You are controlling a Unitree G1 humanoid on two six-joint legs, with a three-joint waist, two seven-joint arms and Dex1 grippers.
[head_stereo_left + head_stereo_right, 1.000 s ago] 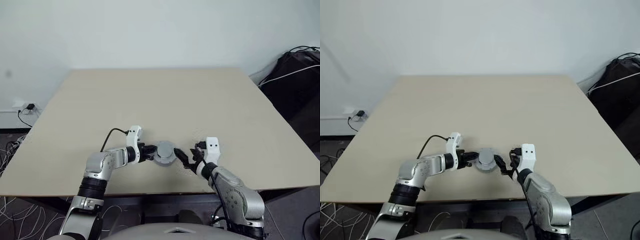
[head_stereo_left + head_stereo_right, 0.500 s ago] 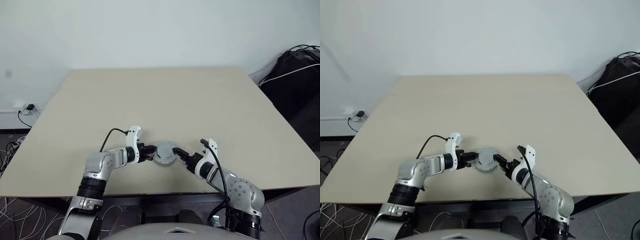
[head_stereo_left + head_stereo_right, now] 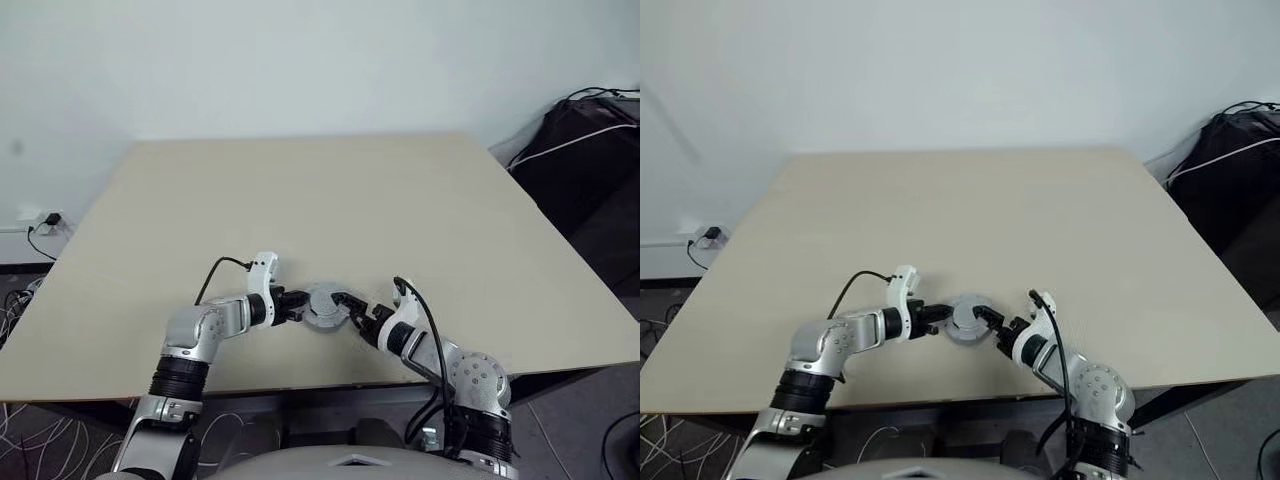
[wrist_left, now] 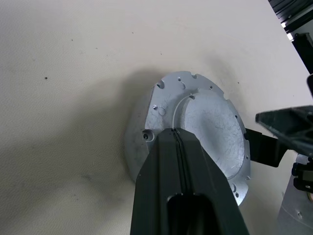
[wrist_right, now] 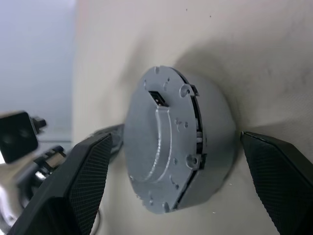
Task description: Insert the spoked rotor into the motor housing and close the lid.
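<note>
Left eye view first: the motor housing (image 3: 327, 309) with the lid (image 3: 326, 300) on top sits on the table (image 3: 330, 200), close to the near edge and roughly midway along it. Left gripper (image 3: 297, 306) comes in at one side of it, right gripper (image 3: 349, 305) at the other.

Right eye view, same deal: both claws flank the silver disc, one on each side.

Left wrist view: the left claw's two black fingers (image 4: 182, 161) are pressed flat together, nothing between them, with the tip lying over the lid's rim. You can see the lid's smooth raised centre and little holes around its edge.

Right wrist view: the right claw's pads (image 5: 85, 174) are spread wide, one on each side of the housing. Can't tell if they're actually touching it.
</note>
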